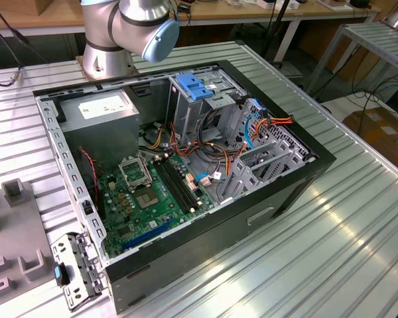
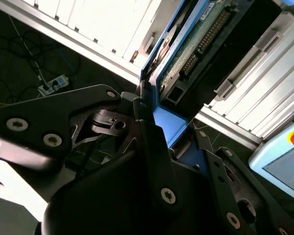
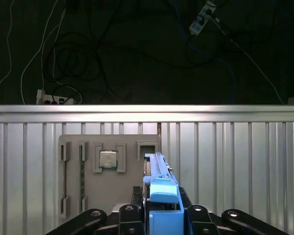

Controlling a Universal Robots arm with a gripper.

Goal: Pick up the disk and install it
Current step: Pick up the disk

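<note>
First wrist view: my gripper (image 3: 164, 218) is clenched on the disk (image 3: 159, 176), jaws pressing on its blue side rails. The disk hangs off the table (image 3: 235, 161), over one side edge of the grey fixture plate (image 3: 88, 196), beside that plate's processor chip (image 3: 108, 159).

Hazards, as I judge them:
- I grasp only the end nearest my wrist, and on plastic. The free end is unsupported, so a jolt could pivot the disk between my jaws or flex a rail.
- In the exterior view the computer case (image 1: 298, 192) has orange and blue cables (image 1: 252, 129) lying next to the drive cage (image 1: 209, 106). They could snag the leading end.
- A tilted disk could jam against the cage walls.

Orientation: the long axis runs straight out from my jaws, free end toward the table. The first wrist view meets the disk edge-on; in the second wrist view its green circuit-board face (image 2: 196, 44) shows
</note>
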